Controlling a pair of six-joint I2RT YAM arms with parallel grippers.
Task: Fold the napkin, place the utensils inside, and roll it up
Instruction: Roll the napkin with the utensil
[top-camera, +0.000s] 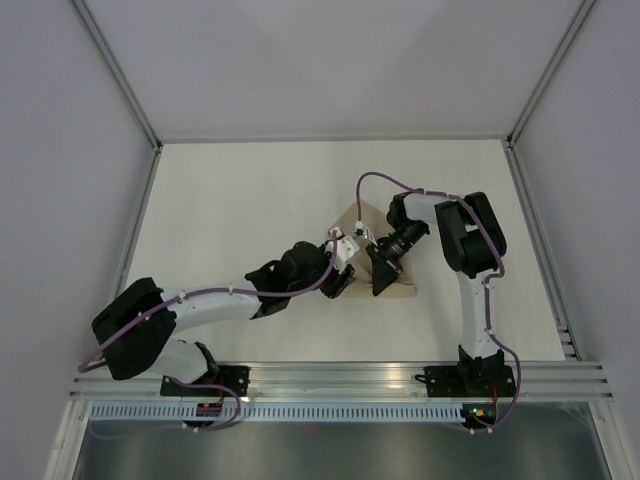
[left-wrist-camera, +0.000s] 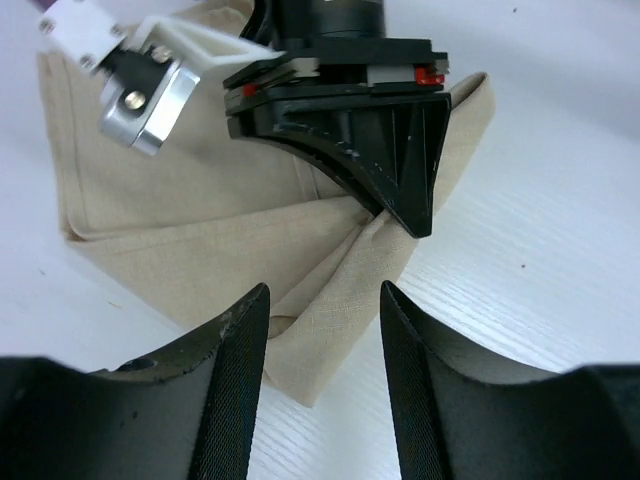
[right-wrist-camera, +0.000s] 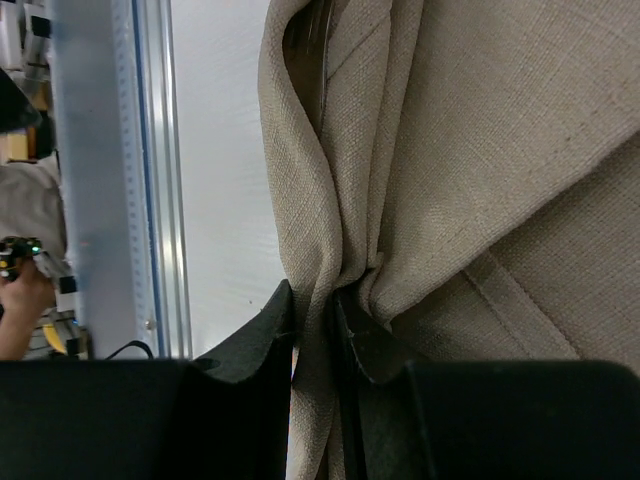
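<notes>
Mid-frame, napkin: folded; probably the rolling step.
Right gripper: clamped on a fold.
Left gripper: parted; should pinch the corner next.

left pincer and right pincer meet over the folded tan napkin on the table.

The tan napkin lies folded in layered flaps on the white tabletop (coarse, linen-like weave), one fold pinched into a ridge.
</notes>
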